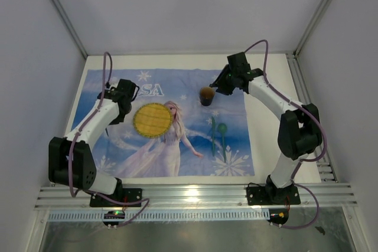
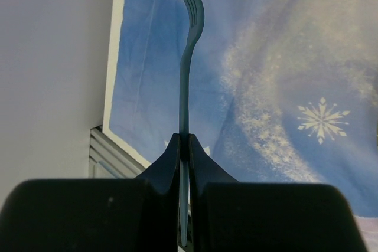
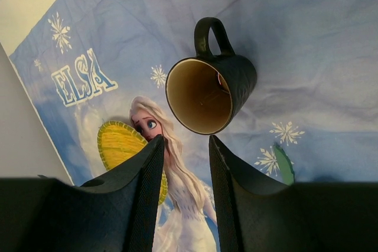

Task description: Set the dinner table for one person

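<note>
Left gripper [image 2: 184, 140] is pressed together on the handle of the teal fork [image 2: 188, 45]. The fork is on edge with its tines pointing away from the fingers, above the left part of the blue ELSA cloth [image 1: 183, 84]. We read this as a carry grip. Holding low on the handle keeps the tines free, so the fork can be laid flat left of the yellow plate [image 1: 152, 120], which is its usual spot.

Right gripper [image 3: 184, 143] is partly spread and has nothing between the jaws. The dark mug [image 3: 212, 92] stands upright just past its tips, with its handle on the side toward the gripper. It's near enough that we can't tell if a tip touches the rim. The mug sits far-right of the plate, about where a cup belongs, so we judge that part done, or nearly.

The dinner table [image 1: 177, 62] lies under everything. Its white top shows as a border around the cloth, and there are silver rails along the near edge.

Also around:
- A green spoon [image 1: 222, 129] and a thin green piece [image 1: 212, 137], likely a knife, lie side by side right of the plate and near of the mug.
- The plate rim is close to the left wrist, on its right. It's the main thing to clear on the fork drop.
- The cloth is wrinkled around the mug, so we'd watch for a snag if the right arm drags low.
- The arms are well apart, so there's no conflict between them.
</note>
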Robot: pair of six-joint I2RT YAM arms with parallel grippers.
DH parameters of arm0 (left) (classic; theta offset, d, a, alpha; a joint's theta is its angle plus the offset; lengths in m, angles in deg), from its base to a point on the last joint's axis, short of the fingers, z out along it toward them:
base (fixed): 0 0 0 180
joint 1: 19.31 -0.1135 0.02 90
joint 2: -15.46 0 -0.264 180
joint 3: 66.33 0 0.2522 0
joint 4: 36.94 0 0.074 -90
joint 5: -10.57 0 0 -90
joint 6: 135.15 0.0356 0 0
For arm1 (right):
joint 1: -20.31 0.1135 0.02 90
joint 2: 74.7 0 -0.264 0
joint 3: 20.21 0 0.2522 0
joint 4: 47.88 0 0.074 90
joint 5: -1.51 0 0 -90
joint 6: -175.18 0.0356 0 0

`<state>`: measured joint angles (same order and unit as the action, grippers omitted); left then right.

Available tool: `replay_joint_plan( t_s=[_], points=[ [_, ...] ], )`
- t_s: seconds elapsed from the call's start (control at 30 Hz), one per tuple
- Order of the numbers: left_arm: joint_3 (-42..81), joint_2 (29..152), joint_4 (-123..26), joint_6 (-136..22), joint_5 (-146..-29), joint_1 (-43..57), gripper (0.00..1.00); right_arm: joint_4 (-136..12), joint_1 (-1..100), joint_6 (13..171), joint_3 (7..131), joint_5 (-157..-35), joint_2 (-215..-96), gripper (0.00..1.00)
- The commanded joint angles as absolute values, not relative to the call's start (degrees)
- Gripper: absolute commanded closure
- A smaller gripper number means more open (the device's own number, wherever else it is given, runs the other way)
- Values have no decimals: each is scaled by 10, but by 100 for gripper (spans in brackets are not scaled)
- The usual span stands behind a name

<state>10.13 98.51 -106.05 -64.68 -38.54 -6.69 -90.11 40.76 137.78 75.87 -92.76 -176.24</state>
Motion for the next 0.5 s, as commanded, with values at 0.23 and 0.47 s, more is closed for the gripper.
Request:
replay_joint_plan(
  t_s=[0.23, 0.47],
  points=[
    [130, 1087, -1083, -677, -301, -68, 100, -869, 381, 1362, 739, -953, -1759, 59],
    [119, 1122, -1047, -667, -290, -68, 100, -875, 370, 1355, 755, -952, -1767, 59]
  ],
)
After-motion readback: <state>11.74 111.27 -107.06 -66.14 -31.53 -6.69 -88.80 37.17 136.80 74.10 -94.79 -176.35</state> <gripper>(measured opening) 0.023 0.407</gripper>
